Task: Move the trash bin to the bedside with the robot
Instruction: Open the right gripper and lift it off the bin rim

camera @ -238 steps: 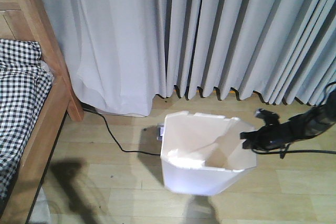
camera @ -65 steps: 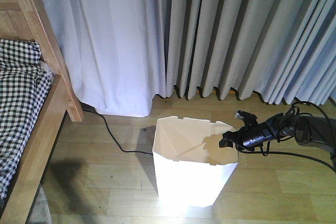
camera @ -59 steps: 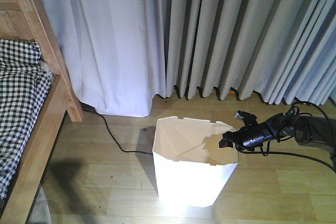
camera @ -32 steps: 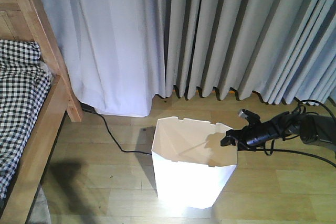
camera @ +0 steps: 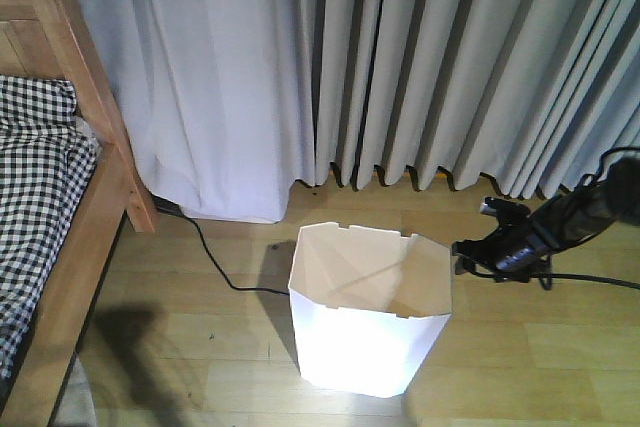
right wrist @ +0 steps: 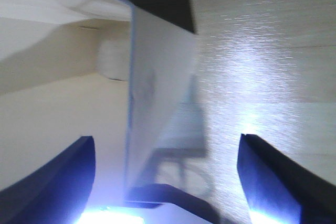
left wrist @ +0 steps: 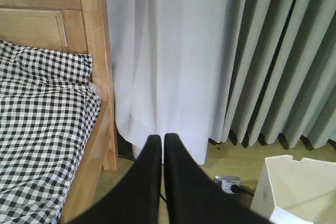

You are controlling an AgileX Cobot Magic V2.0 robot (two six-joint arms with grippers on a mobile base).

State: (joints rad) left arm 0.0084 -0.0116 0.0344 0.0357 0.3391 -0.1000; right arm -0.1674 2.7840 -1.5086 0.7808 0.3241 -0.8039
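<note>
Now released: we note our right tool [camera: 470, 252], jaws apart, still astride the trash bin [camera: 368, 317] rim. Left tool [left wrist: 159, 145] pressed together; bin stands short of the bed [camera: 60, 237].

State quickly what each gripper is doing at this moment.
Left gripper: shut, holding nothing.
Right gripper: open, jaws either side of the trash bin wall, not clamped.

The bed [camera: 40, 207] ran off the left edge; the right wrist view of the trash bin [right wrist: 157, 93] wall was blurred, fingertips cropped.
</note>
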